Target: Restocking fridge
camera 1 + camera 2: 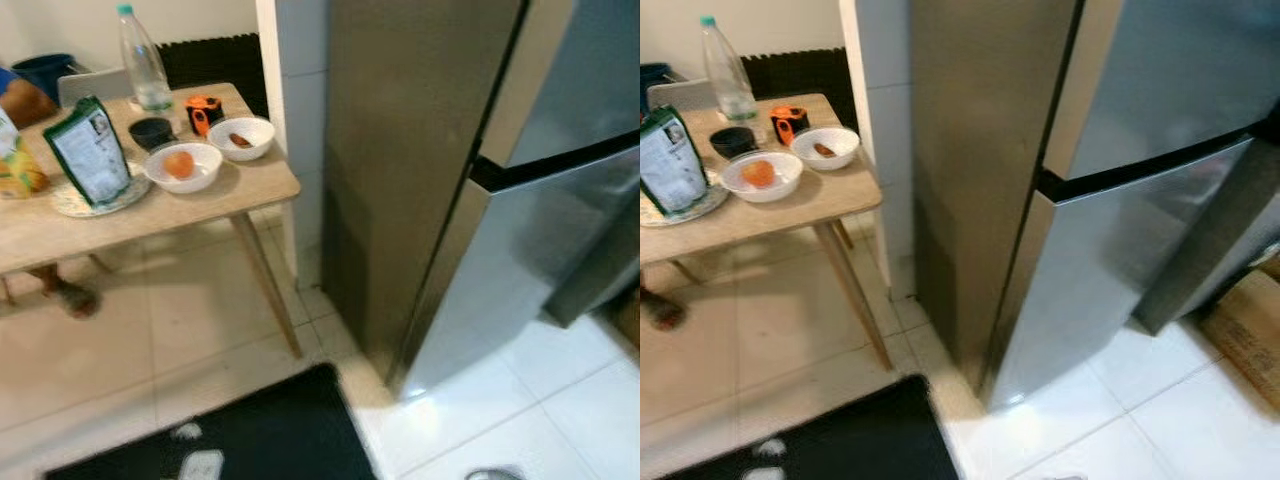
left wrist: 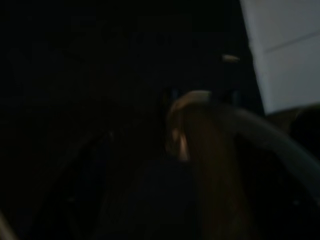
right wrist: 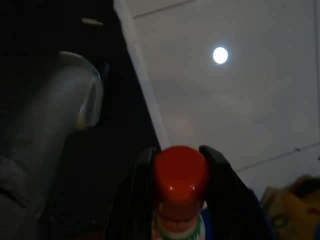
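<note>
Right gripper [image 3: 179, 165] points down toward the white tiled floor [image 3: 240, 95], fingers [image 3: 142, 185] clamped on either side of a bottle's red cap [image 3: 180, 172]. Left gripper: wrist view too dark, finger state cannot be told. Closed steel fridge [image 1: 470, 190] stands just beside the wooden table [image 1: 200, 205] carrying two white bowls [image 1: 183, 167].

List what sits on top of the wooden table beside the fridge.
On the wooden table: a clear water bottle, a green pouch on a round mat, two white bowls holding orange and brown food, a dark cup and an orange-black object. The table's left end is cut off.
</note>
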Controlling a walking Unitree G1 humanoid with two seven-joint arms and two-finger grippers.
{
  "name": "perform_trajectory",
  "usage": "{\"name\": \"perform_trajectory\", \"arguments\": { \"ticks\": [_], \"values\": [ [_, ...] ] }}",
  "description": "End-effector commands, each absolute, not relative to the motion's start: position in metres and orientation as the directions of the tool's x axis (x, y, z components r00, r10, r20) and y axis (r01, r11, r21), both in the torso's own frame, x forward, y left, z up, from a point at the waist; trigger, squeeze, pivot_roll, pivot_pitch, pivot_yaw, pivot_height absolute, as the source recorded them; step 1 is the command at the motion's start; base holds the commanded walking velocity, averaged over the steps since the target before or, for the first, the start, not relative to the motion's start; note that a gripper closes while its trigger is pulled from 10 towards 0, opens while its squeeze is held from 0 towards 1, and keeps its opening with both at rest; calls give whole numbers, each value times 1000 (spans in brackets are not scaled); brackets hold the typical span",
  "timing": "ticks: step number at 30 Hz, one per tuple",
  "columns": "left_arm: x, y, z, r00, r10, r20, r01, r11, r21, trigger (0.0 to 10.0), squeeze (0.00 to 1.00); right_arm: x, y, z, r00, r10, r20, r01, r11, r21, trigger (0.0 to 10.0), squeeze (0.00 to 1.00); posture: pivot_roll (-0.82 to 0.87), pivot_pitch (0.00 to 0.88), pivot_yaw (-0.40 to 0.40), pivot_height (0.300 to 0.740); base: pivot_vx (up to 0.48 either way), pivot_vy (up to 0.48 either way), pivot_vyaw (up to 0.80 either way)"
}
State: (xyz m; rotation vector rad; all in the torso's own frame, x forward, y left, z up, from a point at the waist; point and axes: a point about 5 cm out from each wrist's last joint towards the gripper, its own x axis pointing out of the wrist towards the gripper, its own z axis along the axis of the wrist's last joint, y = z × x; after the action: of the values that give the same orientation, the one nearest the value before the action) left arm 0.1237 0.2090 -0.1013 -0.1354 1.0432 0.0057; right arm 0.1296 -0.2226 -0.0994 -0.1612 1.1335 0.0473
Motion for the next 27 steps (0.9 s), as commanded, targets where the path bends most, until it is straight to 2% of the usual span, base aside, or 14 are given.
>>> {"name": "perform_trajectory", "arguments": {
  "ticks": [1,4,11,27],
  "values": [
    [115,205,-105,470,-75,-880,-63,991,-118,10000,0,127,-227,-99,418,-62,-906,-98,989,-113,10000,0,-35,66,-29,740,0,-345,0],
    [115,205,-105,470,-75,-880,-63,991,-118,10000,0,127,-228,-99,415,-65,-907,-91,989,-113,10000,0,-35,66,-29,740,0,-345,0],
    [116,206,-104,480,-55,-876,-92,989,-113,10000,0,128,-227,-99,414,-64,-908,-83,991,-107,10000,0,-35,65,-29,740,0,-85,-720],
    [126,209,-101,513,-42,-858,-89,991,-101,10000,0,130,-226,-99,423,-60,-904,-91,990,-108,10000,0,-35,66,-30,740,0,0,0]
  ]
}}
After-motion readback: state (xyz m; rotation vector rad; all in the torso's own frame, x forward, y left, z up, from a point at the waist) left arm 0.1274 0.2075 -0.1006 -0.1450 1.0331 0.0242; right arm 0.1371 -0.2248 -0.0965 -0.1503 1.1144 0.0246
